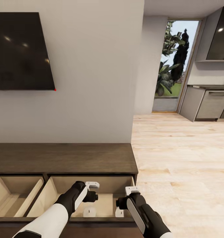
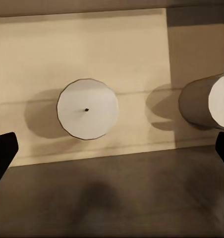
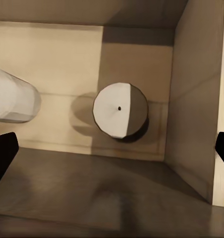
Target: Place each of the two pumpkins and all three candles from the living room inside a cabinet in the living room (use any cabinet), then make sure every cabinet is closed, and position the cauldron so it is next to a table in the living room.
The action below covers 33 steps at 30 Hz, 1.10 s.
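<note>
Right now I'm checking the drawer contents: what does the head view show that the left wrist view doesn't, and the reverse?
Head view alone: the TV, cabinet top, a second open drawer and both arms.
Left wrist view alone: the left candle's wick, seen from above, and both open fingertips.
Shared: two candles standing apart on the open drawer's pale floor.

open drawer [image 1: 59, 195], two candles [image 1: 89, 211] upright, floor between bare

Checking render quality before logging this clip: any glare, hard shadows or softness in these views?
Head view: soft highlights spot the TV; the window is bright, not blown out. Left wrist view: the candle throws a soft shadow on the drawer floor. Right wrist view: a shadow edge splits the other candle's top. All look slightly soft.
</note>
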Available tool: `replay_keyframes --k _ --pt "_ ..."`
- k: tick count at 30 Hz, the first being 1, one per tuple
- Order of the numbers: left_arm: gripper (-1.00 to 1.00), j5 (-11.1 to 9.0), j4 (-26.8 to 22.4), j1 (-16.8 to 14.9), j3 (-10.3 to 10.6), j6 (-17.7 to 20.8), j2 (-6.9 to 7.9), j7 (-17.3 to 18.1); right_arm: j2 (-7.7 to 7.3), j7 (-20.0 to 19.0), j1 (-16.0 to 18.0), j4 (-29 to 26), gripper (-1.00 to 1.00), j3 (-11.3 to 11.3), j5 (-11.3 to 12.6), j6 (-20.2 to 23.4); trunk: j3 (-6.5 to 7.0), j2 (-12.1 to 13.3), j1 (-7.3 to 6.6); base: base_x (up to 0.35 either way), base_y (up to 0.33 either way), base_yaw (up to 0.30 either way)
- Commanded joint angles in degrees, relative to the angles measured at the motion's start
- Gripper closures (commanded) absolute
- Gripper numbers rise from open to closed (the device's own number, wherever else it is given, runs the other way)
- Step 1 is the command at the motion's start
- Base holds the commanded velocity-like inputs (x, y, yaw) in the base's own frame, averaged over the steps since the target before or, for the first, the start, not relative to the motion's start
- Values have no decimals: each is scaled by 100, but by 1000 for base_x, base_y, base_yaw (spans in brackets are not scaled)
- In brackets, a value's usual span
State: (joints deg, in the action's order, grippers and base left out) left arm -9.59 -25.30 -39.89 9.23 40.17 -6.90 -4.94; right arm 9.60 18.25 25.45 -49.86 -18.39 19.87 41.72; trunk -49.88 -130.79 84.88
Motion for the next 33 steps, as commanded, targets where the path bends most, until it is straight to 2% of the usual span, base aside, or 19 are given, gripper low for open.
replay_keyframes --k 1,33 --pt "-100 -64 3 -2 39 31 4 -63 -2 56 4 -6 -100 -15 61 12 12 39 -24 0 0 0" --pt "-100 -70 32 -7 29 61 2 -86 7 47 4 -15 -100 -30 61 6 587 1322 -726 -29 0 0"
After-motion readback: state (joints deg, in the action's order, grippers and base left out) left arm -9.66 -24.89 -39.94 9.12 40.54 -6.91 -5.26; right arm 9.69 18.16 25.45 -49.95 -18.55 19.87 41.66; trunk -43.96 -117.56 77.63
